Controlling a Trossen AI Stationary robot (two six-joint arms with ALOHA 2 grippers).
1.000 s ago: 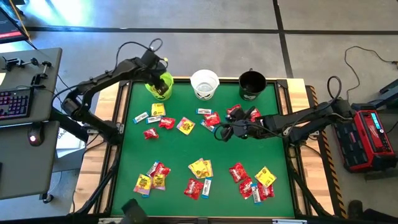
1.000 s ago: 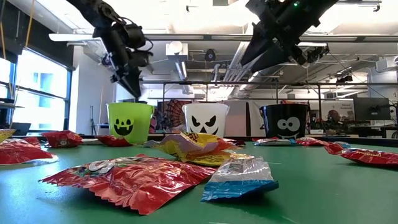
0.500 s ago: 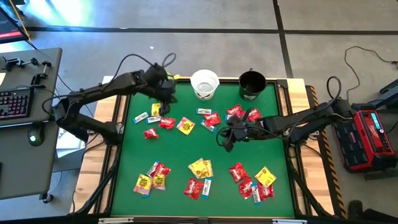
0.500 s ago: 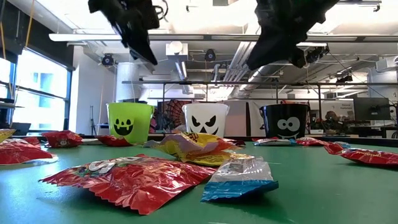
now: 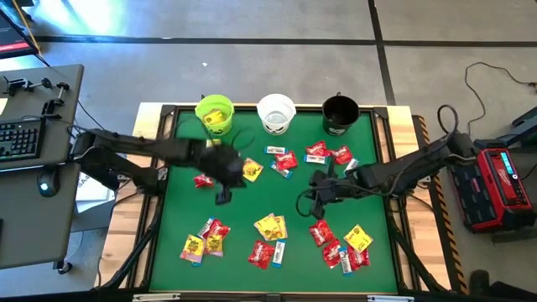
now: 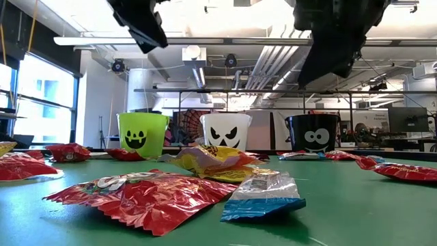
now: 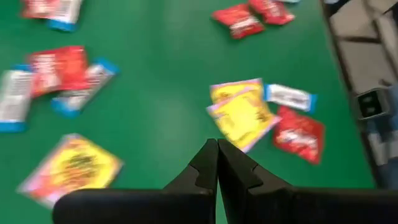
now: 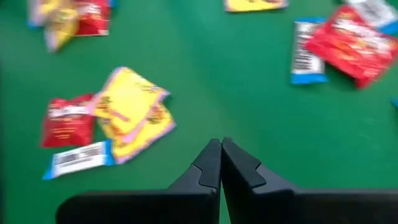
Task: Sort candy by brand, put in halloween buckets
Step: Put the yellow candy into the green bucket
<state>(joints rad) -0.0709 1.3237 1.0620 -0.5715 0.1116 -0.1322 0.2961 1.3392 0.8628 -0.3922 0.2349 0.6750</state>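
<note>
Since a second ago the left gripper [image 5: 222,197] has swung away from the lime green bucket [image 5: 214,112] at eleven o'clock to mid-surface, and the right gripper [image 5: 305,206] has slid toward six o'clock off the red packets [image 5: 285,160]. Both arms look to be between picks, empty, reaching for fresh candy. Left fingers [image 7: 208,163] are pressed together with nothing between them, poised above the yellow packets [image 7: 241,113]; right fingers [image 8: 211,163] are likewise together and bare. Next, each must spread its fingers before dropping onto a piece. The white bucket [image 5: 276,112] and black bucket [image 5: 340,112] wait at twelve and one o'clock on the green surface [image 5: 243,205].
</note>
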